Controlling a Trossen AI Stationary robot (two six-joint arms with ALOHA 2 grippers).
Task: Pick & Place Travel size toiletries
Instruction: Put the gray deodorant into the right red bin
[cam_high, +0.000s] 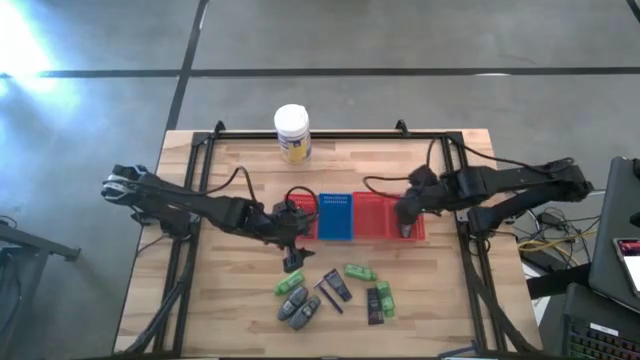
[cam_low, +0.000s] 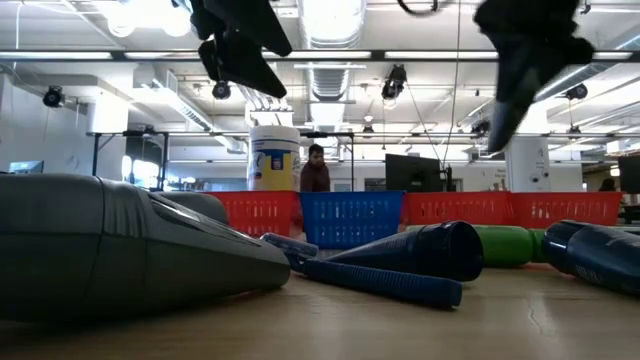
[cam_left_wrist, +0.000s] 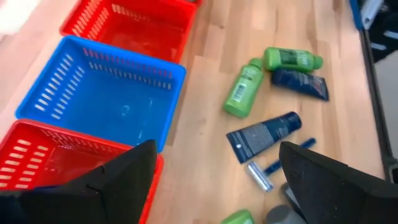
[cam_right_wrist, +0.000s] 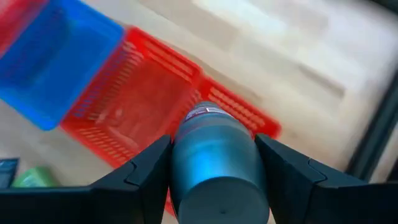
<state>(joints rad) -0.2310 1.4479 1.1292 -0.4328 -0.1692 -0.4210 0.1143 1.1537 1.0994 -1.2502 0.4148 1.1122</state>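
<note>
Above the right red basket (cam_high: 385, 217) the right end effector (cam_right_wrist: 213, 163) grips a grey-blue bottle (cam_right_wrist: 214, 165) between its fingers — likely poised for a drop inside. The left end effector (cam_high: 291, 262), fingers spread and empty, hovers just beside the blue basket (cam_high: 334, 216), over the remaining toiletries (cam_high: 330, 292) on the surface — probably choosing one.

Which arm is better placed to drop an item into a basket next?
Right. The right pincer is shut on a grey-blue bottle over the right red basket; the left pincer is open and empty.
</note>
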